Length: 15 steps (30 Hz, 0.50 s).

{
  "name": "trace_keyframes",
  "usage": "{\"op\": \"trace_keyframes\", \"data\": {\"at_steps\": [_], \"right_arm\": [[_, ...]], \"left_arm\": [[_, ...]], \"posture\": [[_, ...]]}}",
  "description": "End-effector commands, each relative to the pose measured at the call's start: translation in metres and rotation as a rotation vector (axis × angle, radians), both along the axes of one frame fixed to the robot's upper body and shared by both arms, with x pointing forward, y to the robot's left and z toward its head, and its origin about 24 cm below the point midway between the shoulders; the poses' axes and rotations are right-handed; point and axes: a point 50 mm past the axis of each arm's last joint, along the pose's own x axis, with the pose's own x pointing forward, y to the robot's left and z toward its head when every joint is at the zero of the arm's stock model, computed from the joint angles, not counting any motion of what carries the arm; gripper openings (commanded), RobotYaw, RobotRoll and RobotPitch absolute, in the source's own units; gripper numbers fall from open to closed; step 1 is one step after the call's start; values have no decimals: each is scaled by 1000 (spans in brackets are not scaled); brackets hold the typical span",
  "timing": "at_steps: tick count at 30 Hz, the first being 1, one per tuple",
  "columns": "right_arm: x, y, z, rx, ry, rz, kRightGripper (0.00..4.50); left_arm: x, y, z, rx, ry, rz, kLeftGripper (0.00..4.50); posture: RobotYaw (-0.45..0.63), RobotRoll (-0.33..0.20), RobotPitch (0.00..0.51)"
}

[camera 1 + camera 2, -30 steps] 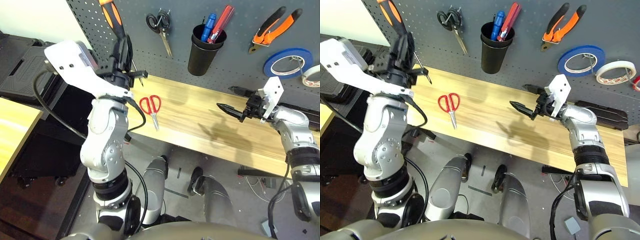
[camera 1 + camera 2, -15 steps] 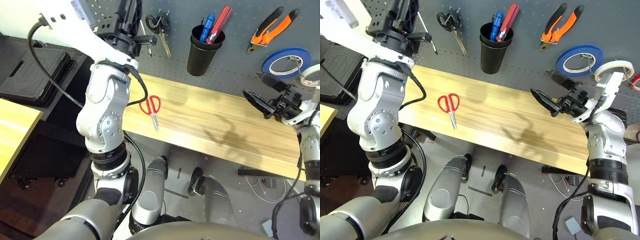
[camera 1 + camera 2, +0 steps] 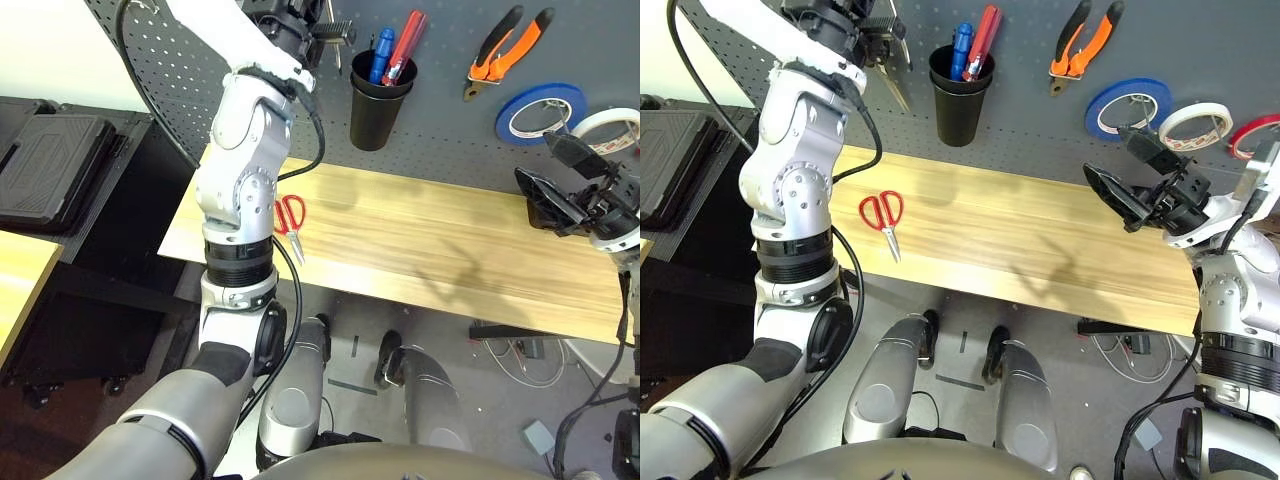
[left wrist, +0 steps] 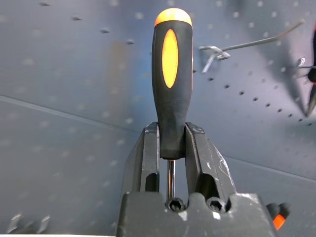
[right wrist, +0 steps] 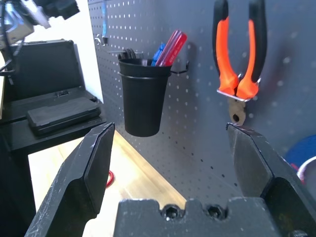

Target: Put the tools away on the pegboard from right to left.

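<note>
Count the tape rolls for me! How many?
3, all hanging on the pegboard: blue tape roll, white tape roll beside it, red tape roll at the edge, partly hidden.

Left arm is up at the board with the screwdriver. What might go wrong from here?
The left gripper clamps only the base of the screwdriver handle, so a bump against the pegboard could tip it loose. The black scissors hang near the empty hook and might get knocked.

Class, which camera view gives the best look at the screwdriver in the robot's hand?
The left wrist view: the screwdriver stands upright, its handle clamped between the left gripper fingers, before the pegboard. In the two eye views the left gripper is up at the pegboard, and only the screwdriver's shaft can be made out there.
</note>
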Motion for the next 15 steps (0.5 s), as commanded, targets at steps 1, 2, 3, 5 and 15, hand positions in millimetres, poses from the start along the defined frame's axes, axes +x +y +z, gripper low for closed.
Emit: {"op": "trace_keyframes", "data": {"at_steps": [1, 2, 3, 5, 15], "right_arm": [[-4, -4, 6, -7, -16, -21, 4500], [-4, -3, 6, -6, -17, -22, 4500], [-3, -2, 5, -6, -17, -23, 4500], [-3, 0, 5, -4, -21, -27, 4500], [2, 5, 3, -24, -45, -61, 4500]], "left_arm": [[2, -8, 4, 6, -32, -15, 577], [4, -9, 5, 5, -32, -17, 577], [5, -10, 4, 6, -31, -19, 577], [10, -13, 3, 14, -28, -17, 577], [31, -10, -8, 100, -61, 110, 577]], "posture": [[143, 0, 201], [143, 0, 201], [140, 0, 203], [139, 0, 203], [126, 0, 209]]}}
